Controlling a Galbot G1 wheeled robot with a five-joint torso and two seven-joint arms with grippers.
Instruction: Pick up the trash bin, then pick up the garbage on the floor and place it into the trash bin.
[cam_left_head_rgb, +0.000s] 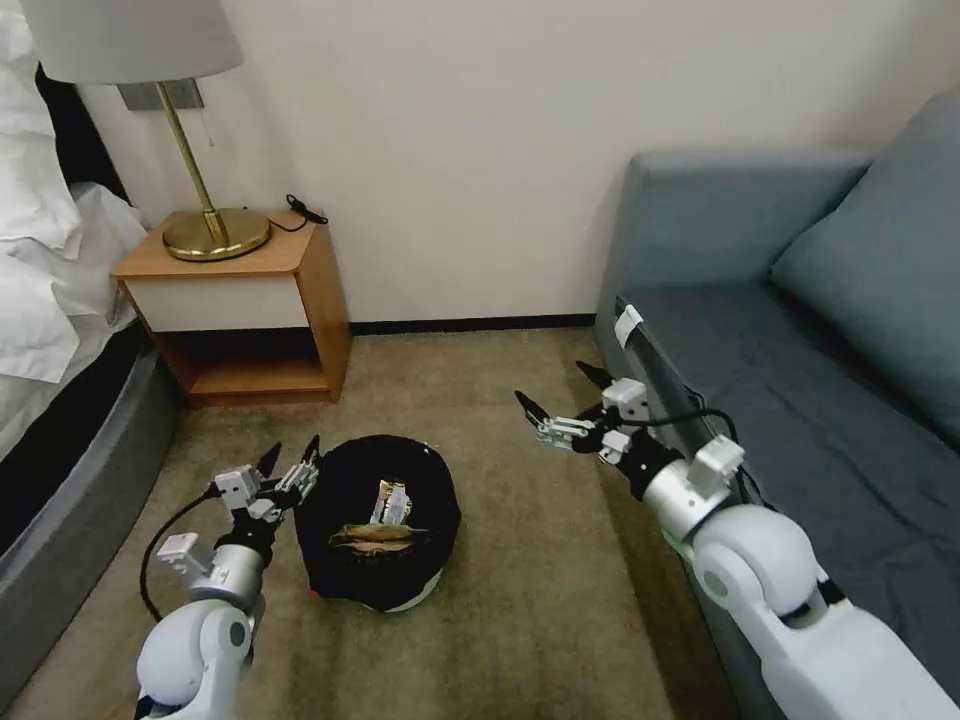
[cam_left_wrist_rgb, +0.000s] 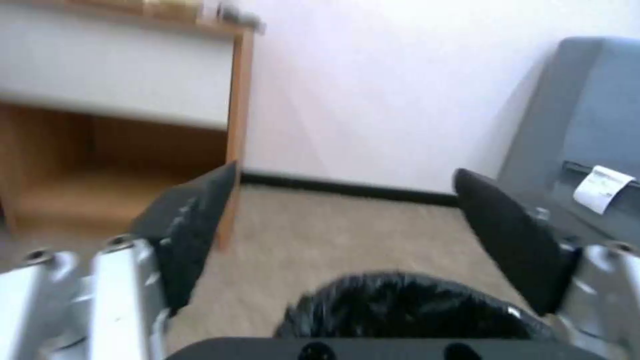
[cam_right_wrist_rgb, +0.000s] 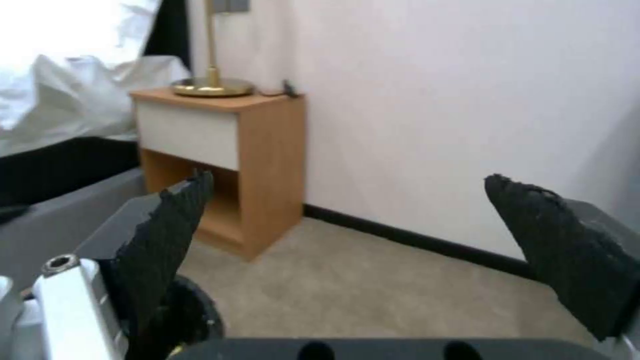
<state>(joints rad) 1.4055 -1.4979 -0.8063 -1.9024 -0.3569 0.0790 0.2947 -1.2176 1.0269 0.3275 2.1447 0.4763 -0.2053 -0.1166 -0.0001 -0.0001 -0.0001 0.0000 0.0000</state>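
Left pincer (cam_left_head_rgb: 290, 458) spread beside trash bin (cam_left_head_rgb: 378, 530) rim; right pincer (cam_left_head_rgb: 565, 395) spread above carpet (cam_left_head_rgb: 500, 400).

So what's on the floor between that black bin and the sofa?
Nothing but bare tan carpet lies between the trash bin and the sofa in the head view. The right gripper hangs above that stretch, fingers open.

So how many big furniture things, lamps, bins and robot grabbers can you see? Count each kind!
Furniture: 3, the white-sheeted bed, the wooden nightstand and the grey-blue fabric sofa.
Lamps: 1, the brass table lamp.
Bins: 1, the round black-bagged trash bin, with wrappers inside.
Grabbers: 2, the open left gripper and the open right gripper.
Total: 7.
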